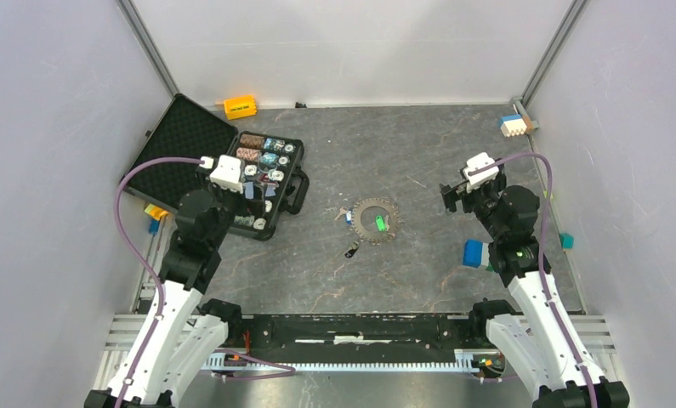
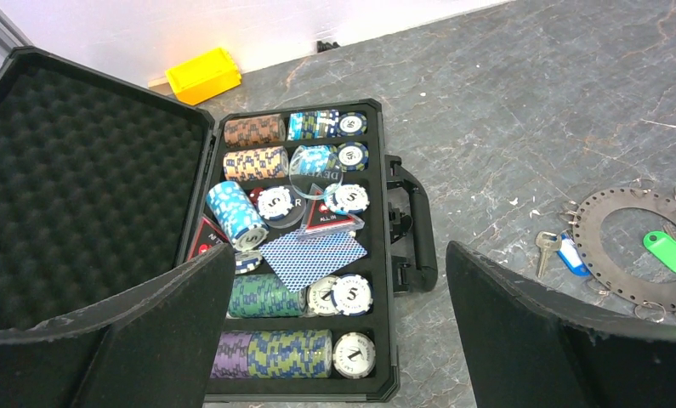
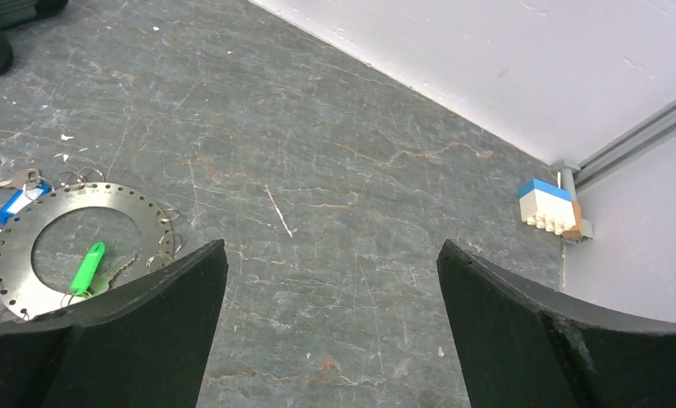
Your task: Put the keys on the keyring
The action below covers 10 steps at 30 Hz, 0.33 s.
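**Step in hand:** none begun, I judge. This is the approach before a first pick.

**Tools:**
- My left gripper (image 2: 338, 251) has its jaws wide apart and holds nothing. It hovers over the poker-chip case (image 2: 79, 195) at left of the top view.
- My right gripper (image 3: 331, 246) is likewise spread and empty, at right of centre.

**Task items:**
- The keyring (image 1: 375, 221) lies flat at centre.
- The green key (image 1: 382, 224) rests inside its hole.
- The blue key (image 1: 349, 216) is at its left edge. It is possibly hooked to a small loop already, but I cannot tell.
- The black key (image 1: 351, 250) lies loose just below.

**Next move:** I would take the black key. It is flat and small, so it needs a fine, low pinch.

**Surroundings:**
- A yellow block (image 1: 240, 106) sits at the top.
- Stacked blocks (image 1: 515, 125) sit at upper right.
- A blue block (image 1: 474, 253) sits beside my right arm.

**Obstructions:** the case handle (image 2: 411, 221) lies between my left gripper and the keyring. The right side is open.
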Available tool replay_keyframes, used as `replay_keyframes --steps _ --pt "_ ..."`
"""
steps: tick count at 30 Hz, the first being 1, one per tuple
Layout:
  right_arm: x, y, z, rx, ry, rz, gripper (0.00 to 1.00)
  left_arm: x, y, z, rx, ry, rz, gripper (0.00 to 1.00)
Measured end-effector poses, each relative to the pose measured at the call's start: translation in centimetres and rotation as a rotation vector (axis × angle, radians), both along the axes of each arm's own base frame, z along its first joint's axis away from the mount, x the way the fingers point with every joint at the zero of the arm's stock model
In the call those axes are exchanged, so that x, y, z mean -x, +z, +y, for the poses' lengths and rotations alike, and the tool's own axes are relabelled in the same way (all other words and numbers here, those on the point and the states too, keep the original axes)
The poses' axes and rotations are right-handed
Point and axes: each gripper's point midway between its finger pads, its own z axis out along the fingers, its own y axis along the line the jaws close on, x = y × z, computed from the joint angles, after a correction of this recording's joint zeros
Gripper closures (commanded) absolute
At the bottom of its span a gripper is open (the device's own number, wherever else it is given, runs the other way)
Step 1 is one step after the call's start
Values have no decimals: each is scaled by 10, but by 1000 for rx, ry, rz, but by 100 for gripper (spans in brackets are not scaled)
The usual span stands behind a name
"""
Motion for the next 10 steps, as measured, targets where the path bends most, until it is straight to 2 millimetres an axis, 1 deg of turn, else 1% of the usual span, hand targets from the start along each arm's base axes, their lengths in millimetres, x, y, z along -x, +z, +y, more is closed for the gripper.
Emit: replay_keyframes --steps 5,10 --pt "1 -1 3 6 23 2 2 2 4 2 2 6 -15 0" --pt "2 -1 4 7 30 0 2 2 3 2 1 6 -12 0"
